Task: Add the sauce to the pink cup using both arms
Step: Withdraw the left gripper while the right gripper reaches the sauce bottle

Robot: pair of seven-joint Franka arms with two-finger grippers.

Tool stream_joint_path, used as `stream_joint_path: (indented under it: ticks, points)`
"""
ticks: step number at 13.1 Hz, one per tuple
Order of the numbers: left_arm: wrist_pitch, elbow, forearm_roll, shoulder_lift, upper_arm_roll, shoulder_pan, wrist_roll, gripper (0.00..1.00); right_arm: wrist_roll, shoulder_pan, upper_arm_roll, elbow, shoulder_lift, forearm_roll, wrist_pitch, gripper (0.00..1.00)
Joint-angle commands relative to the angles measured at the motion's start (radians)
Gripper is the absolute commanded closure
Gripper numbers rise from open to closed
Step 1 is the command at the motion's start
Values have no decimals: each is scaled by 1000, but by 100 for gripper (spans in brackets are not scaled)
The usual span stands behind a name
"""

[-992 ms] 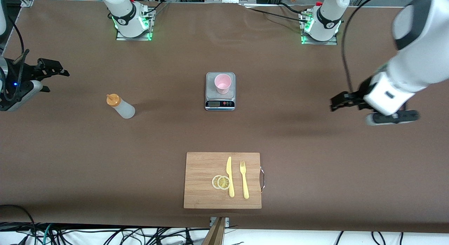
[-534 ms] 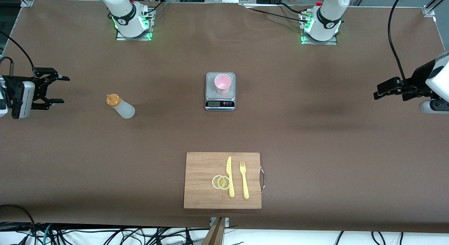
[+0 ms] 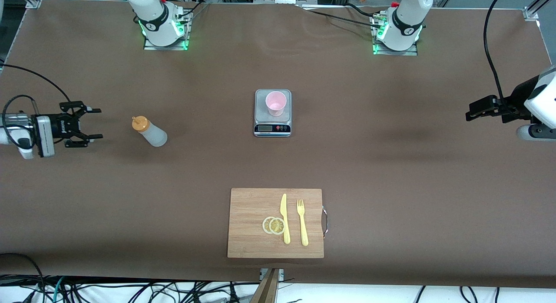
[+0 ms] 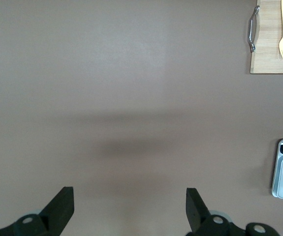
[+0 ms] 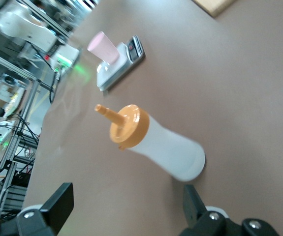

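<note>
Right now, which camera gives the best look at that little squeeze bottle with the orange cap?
The right wrist view: the sauce bottle is large near the middle of the frame, standing upright with its orange nozzle clear. The front view shows it whole but small, standing toward the right arm's end of the table. The left wrist view misses it.

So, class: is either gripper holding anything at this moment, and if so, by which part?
Nothing is held. The right gripper is open beside the translucent orange-capped squeeze bottle; the left gripper is open over bare table.

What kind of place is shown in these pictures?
Most likely a robotics lab set up as a mock kitchen. Two arms are bolted to a table covered in brown, with loose cables along its edge. A pink cup stands on a digital scale, and toy cutlery lies on a cutting board.
</note>
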Motion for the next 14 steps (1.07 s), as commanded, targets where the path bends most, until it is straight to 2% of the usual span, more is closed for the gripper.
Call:
stream_joint_path:
  ticks: [1, 6, 11, 14]
  points:
    - [-15, 11, 25, 10, -4, -1, 22, 0, -258, -24, 11, 22, 100, 96, -17, 1]
    - [-13, 20, 24, 12, -3, -5, 19, 0, -678, -18, 21, 16, 166, 141, -26, 1]
    - [-13, 22, 17, 23, -3, -4, 22, 0, -829, -13, 50, 18, 229, 239, -107, 1]
    - [-12, 22, 17, 24, -1, -2, 22, 0, -866, -1, 67, 16, 268, 248, -113, 1]
